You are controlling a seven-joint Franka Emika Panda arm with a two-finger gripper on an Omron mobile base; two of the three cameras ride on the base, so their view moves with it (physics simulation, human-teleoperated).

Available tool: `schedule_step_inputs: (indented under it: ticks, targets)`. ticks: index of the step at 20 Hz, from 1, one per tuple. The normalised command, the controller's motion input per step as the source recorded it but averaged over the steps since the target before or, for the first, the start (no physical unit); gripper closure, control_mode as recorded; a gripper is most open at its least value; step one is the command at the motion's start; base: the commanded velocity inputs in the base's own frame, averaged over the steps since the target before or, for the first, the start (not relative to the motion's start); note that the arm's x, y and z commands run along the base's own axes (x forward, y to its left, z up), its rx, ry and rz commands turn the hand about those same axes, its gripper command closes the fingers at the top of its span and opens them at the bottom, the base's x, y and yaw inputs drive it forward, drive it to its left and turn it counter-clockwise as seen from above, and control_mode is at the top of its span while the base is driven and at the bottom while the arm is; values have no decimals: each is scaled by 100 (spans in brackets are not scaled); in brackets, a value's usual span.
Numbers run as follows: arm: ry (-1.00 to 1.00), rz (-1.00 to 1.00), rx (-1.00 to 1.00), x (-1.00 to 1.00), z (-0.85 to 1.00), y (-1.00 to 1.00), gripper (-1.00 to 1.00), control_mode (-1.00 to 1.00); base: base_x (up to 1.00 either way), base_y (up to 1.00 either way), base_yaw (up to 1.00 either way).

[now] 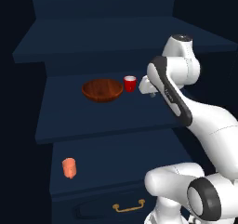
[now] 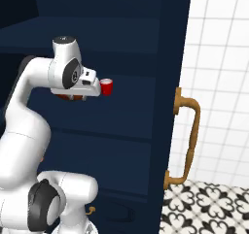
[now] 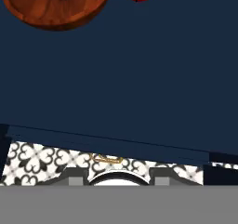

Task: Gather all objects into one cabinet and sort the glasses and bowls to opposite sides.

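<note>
Wooden reddish-brown shallow bowl (image 1: 102, 90) anchors your sorting: glossy red cup (image 1: 130, 83) just right, salmon-orange cup (image 1: 69, 168) a shelf below, tool (image 1: 152, 94) grip unreadable.

Inside the open cabinet (image 1: 116, 121), a bowl (image 1: 102, 89) sits on the middle shelf with a cup (image 1: 130, 83) just beside it to the right, nearly touching its rim. The robot's gripper (image 1: 149, 92) hangs over the same shelf just right of that cup, empty, with both pieces lying beyond it in the hand view. A second cup (image 1: 69, 168) stands alone on the shelf below, toward the left, above a drawer with a handle (image 1: 128, 206) along its front.
</note>
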Motion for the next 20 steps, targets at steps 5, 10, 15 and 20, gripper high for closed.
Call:
schedule_step_inputs:
  ticks: [5,10,15,20]
  targets:
    - [-5,5,0,-55,0,1,-100,-100,0,0,0]
    - [-14,5,7,-100,-10,35,-100,-100,0,0,0]
    - [-2,0,5,-81,-23,88,-100,-100,0,0,0]
    - [0,-3,3,-70,-19,100,-100,-100,0,0,0]
